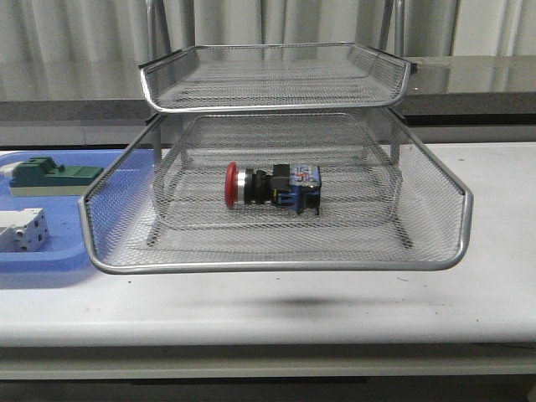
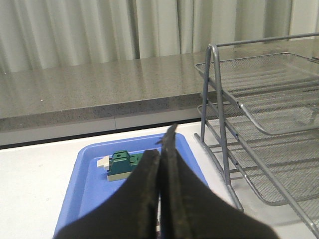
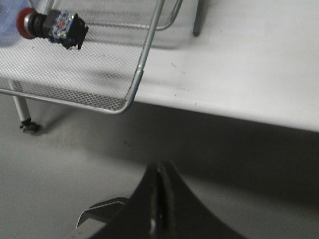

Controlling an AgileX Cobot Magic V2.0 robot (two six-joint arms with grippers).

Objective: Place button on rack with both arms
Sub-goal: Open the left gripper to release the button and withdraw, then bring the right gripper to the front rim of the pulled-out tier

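Note:
The button [image 1: 272,185], with red cap, black body and blue rear block, lies on its side in the lower tray of the silver wire rack [image 1: 276,264]. It also shows in the right wrist view [image 3: 50,24], on the mesh of the rack [image 3: 139,74]. My left gripper [image 2: 164,144] is shut and empty, above the blue tray, with the rack [image 2: 219,114] off to its side. My right gripper [image 3: 160,172] is shut and empty, above table height and away from the rack. Neither arm shows in the front view.
A flat blue tray [image 1: 59,260] lies left of the rack, holding a green block part [image 1: 52,176] and a white boxy part [image 1: 21,229]. The green part also shows in the left wrist view [image 2: 122,163]. A grey counter and curtains stand behind the table.

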